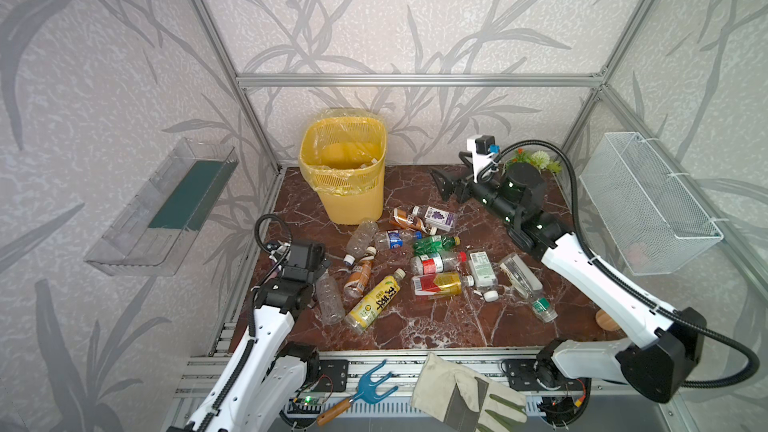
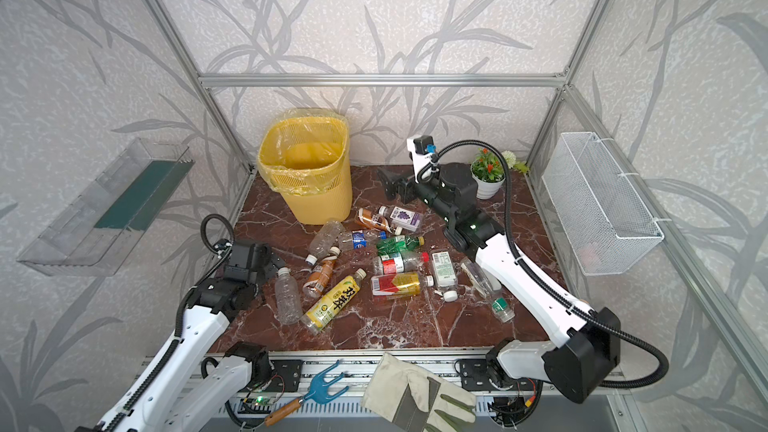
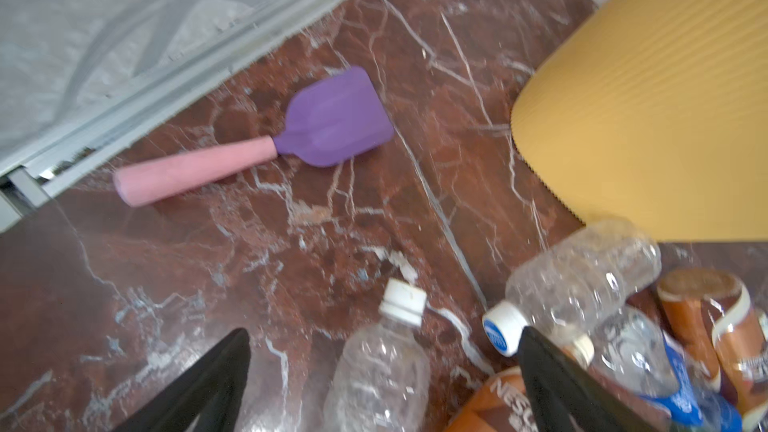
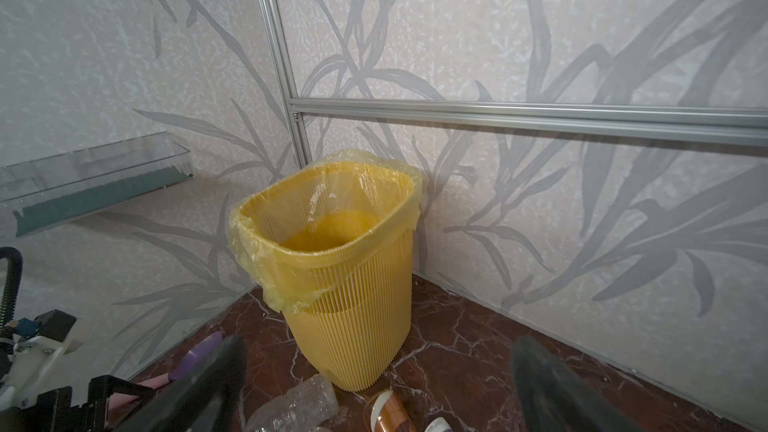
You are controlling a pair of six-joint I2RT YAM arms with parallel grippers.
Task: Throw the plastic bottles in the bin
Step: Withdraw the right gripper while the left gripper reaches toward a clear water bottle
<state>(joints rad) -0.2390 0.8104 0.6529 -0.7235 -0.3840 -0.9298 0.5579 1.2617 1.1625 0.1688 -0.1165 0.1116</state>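
Plastic bottles [image 1: 436, 263] lie strewn beside the bin [image 1: 353, 205]; left gripper [image 3: 384, 332] gapes empty toward the purple spatula for pickup; right gripper [image 1: 439, 184] spreads wide, empty, facing the bin.

Glossy marble tabletop [image 1: 419, 326], clear plastic bottles [image 1: 330, 297]

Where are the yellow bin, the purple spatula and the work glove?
yellow bin [image 1: 353, 207]: in a top view, on its front wall.
purple spatula [image 3: 336, 118]: left wrist view, on the blade.
work glove [image 1: 446, 384]: in a top view, on pale cloth near the cuff.
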